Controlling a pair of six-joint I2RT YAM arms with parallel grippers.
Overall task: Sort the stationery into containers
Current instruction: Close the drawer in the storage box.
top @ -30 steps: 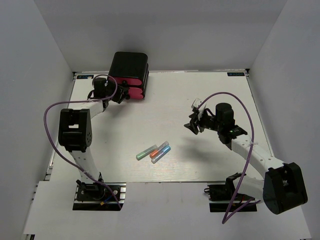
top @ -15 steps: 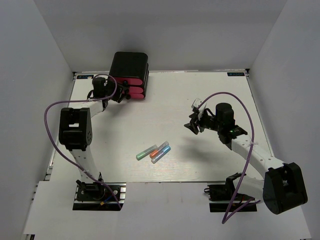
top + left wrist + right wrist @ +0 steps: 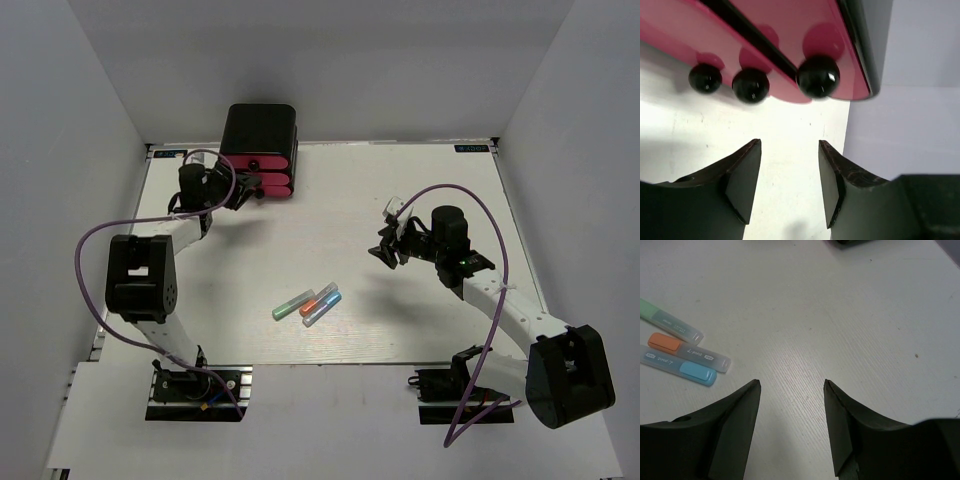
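Three highlighters lie side by side near the middle of the table (image 3: 420, 180), all slanted the same way: a green highlighter (image 3: 290, 304) on the left, an orange highlighter (image 3: 312, 304) beside it, and a blue highlighter (image 3: 322, 310) tucked against the orange one. From my right wrist camera I can see them off to the left, ahead of the right gripper (image 3: 792, 381), whose fingers are spread apart with only bare tabletop between them. That gripper hovers well apart from the highlighters and touches none of them.

At the far left corner stands the black box (image 3: 258, 128) with its pink drawers (image 3: 265, 172) facing out toward the arms. My left gripper (image 3: 790, 142) is pointed at the drawer fronts, fingers parted and gripping nothing. In the left wrist view, three black knobs (image 3: 750, 85) sit in a row just beyond the fingertips, and there is a clear gap between the tips and the nearest knob. I cannot tell from either view how far any drawer is pulled out
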